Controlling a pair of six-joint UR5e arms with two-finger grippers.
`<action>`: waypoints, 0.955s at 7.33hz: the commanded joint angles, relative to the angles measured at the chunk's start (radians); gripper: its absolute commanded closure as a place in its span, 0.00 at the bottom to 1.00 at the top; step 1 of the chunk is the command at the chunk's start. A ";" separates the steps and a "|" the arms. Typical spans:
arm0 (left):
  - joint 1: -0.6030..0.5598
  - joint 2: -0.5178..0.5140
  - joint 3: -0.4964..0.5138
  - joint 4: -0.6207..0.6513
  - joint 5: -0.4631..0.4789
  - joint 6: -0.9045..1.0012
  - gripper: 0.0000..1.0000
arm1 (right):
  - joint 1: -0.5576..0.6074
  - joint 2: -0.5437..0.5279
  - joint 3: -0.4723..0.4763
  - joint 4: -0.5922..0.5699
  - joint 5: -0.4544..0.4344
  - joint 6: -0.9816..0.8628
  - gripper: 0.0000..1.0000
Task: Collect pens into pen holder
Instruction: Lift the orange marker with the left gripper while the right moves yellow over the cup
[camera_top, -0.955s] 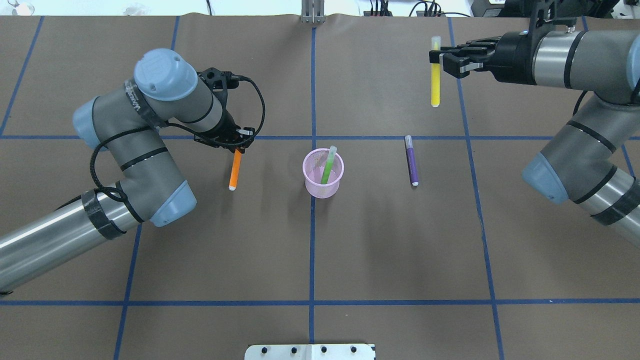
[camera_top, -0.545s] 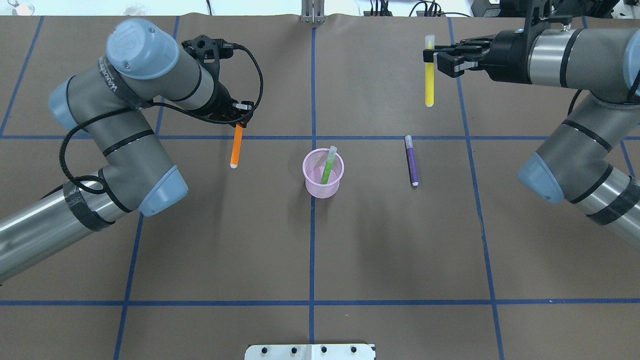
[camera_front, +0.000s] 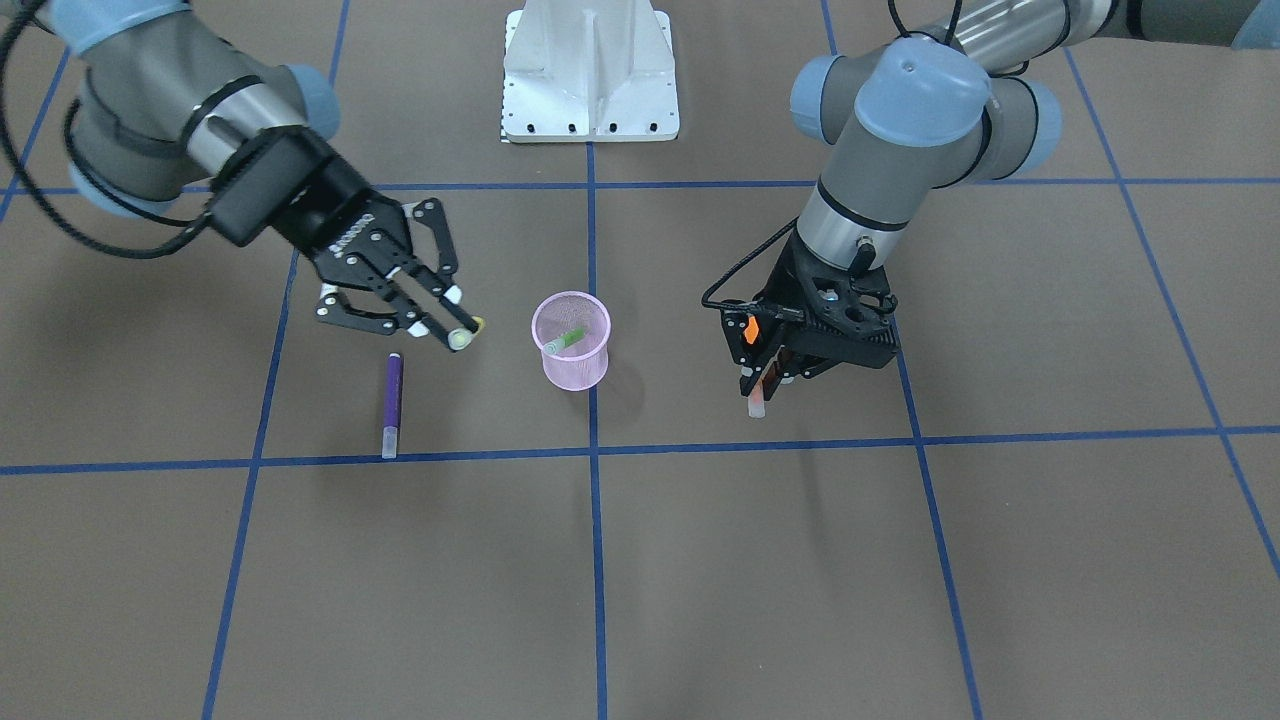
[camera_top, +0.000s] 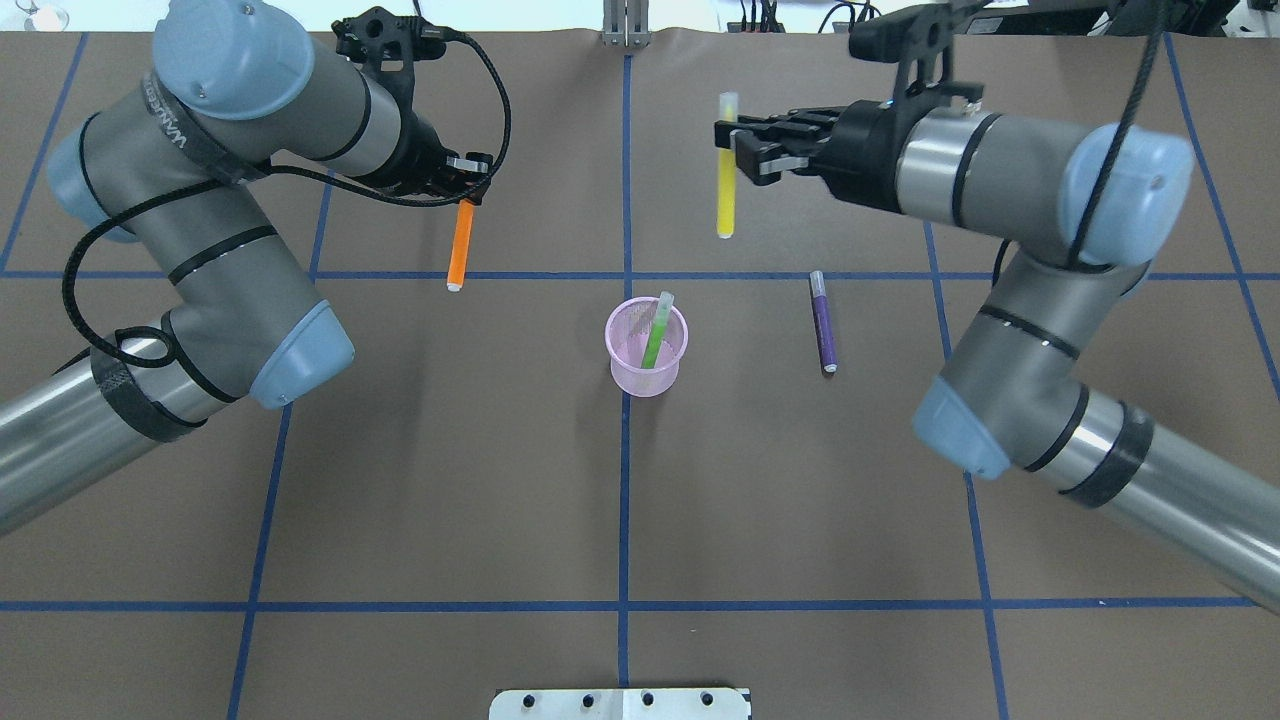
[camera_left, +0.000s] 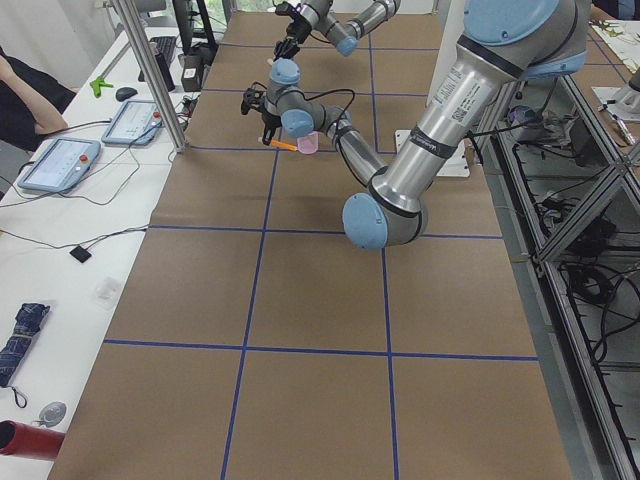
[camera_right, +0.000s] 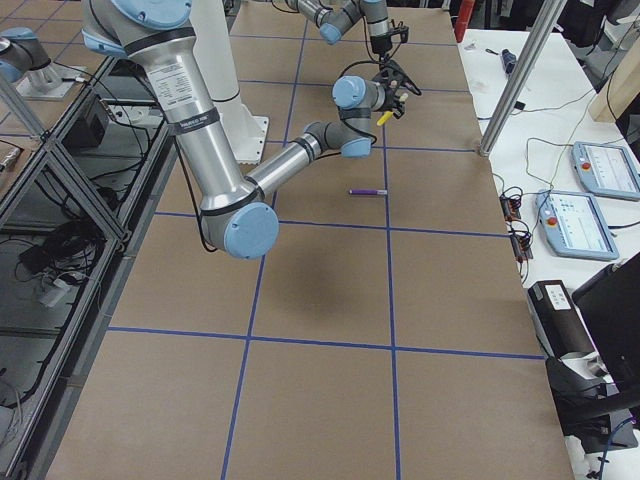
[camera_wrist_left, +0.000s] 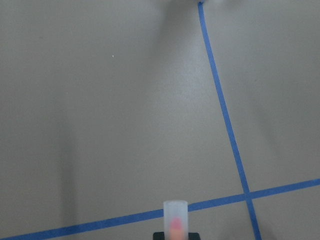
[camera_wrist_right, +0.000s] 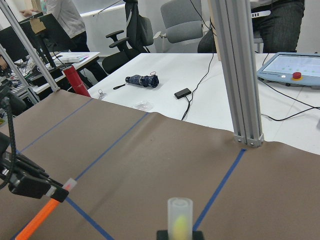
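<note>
The pink mesh pen holder (camera_top: 646, 348) stands at the table's centre with a green pen (camera_top: 657, 330) leaning inside it. A purple pen (camera_top: 823, 321) lies flat on the table to the holder's right. My left gripper (camera_top: 468, 190) is shut on the top of an orange pen (camera_top: 459, 243), which hangs above the table to the back left of the holder. My right gripper (camera_top: 738, 148) is shut on a yellow pen (camera_top: 726, 165), held in the air behind the holder and slightly to its right. The left wrist view shows the orange pen's cap (camera_wrist_left: 175, 220) over bare table.
Blue tape lines (camera_top: 624, 500) divide the brown table into squares. The white robot base plate (camera_top: 620, 703) sits at the near edge and an aluminium post (camera_top: 626, 22) at the far edge. Beyond that edge are desks with tablets and chairs.
My right arm has swung left toward the table's centre line with the yellow pen. My left gripper has carried the orange pen up and farther back.
</note>
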 joint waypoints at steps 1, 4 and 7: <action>-0.020 0.002 0.001 -0.004 -0.001 0.022 1.00 | -0.129 0.037 -0.018 -0.003 -0.168 0.005 1.00; -0.024 0.004 0.005 -0.006 -0.001 0.022 1.00 | -0.178 0.068 -0.089 -0.002 -0.213 -0.002 1.00; -0.026 0.005 0.005 -0.006 -0.001 0.022 1.00 | -0.212 0.071 -0.129 0.000 -0.254 -0.013 1.00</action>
